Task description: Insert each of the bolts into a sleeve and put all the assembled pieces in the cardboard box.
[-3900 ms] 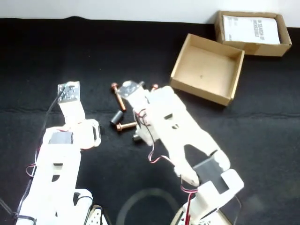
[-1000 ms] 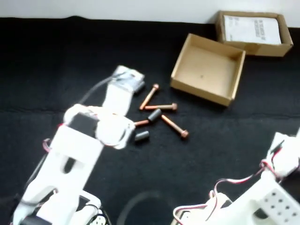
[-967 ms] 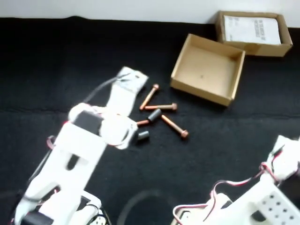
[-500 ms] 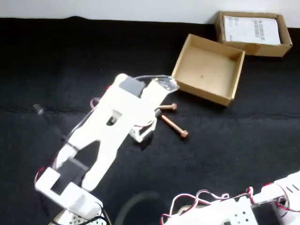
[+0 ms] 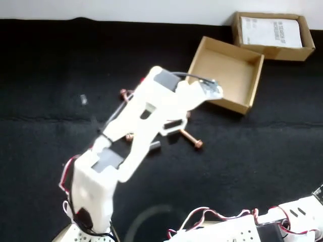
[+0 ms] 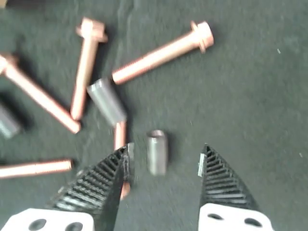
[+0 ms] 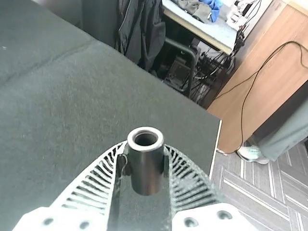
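Over the pile of parts my left gripper [image 6: 165,151] hangs open, and a short grey sleeve [image 6: 156,152] lies on the cloth between its fingers. A second sleeve [image 6: 107,100] lies just beyond, among several copper bolts such as one long bolt [image 6: 163,48]. From above, the left arm [image 5: 151,108] covers most of the pile; one bolt [image 5: 190,138] and one sleeve [image 5: 154,146] show beside it. My right gripper [image 7: 144,159] is shut on a dark sleeve [image 7: 145,166], held upright with its bore open. The open cardboard box [image 5: 224,73] stands at the back right with nothing in it.
A second cardboard box [image 5: 272,31] holding a printed sheet stands behind the first. A stray bolt [image 5: 123,93] lies left of the arm. The right arm [image 5: 282,224] is raised at the front right edge. Black cloth [image 5: 50,75] covers the table.
The left arm has swung right and stretched out over the pile toward the box. The right arm has drawn back to the front right edge.
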### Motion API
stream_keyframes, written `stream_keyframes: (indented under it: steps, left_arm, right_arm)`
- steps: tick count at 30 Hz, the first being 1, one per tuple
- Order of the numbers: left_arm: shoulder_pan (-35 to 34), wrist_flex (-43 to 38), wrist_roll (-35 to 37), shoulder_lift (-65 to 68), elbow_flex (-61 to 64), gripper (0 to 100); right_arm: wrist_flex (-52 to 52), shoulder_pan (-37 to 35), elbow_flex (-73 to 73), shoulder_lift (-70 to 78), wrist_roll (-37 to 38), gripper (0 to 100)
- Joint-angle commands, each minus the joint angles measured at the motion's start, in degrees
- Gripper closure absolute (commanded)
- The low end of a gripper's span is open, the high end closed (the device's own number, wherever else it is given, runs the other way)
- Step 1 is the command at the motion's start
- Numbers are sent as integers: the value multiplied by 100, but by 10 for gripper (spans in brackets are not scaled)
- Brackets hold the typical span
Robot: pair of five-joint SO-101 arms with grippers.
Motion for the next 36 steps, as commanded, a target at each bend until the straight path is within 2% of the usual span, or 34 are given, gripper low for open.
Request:
stream_keyframes:
  steps: [1,9,23,25,30,36]
  left_arm:
    - [277,44,-62,699,-1086,774]
    - [585,18,-62,1974,-2624,774]
    - [673,44,-97,3890,-4004,777]
    - [664,53,-97,3969,-4277,804]
    - [822,18,-97,4013,-4356,996]
    - [919,53,-70,3925,-4690,992]
  right_arm:
    - [-312,66,101,-136,79,986]
    - [-462,22,180,-136,79,986]
    - [-470,22,505,-136,79,986]
    - [-470,13,505,-136,79,986]
    - [-462,-110,514,-136,79,986]
    - [-453,-268,699,-136,79,986]
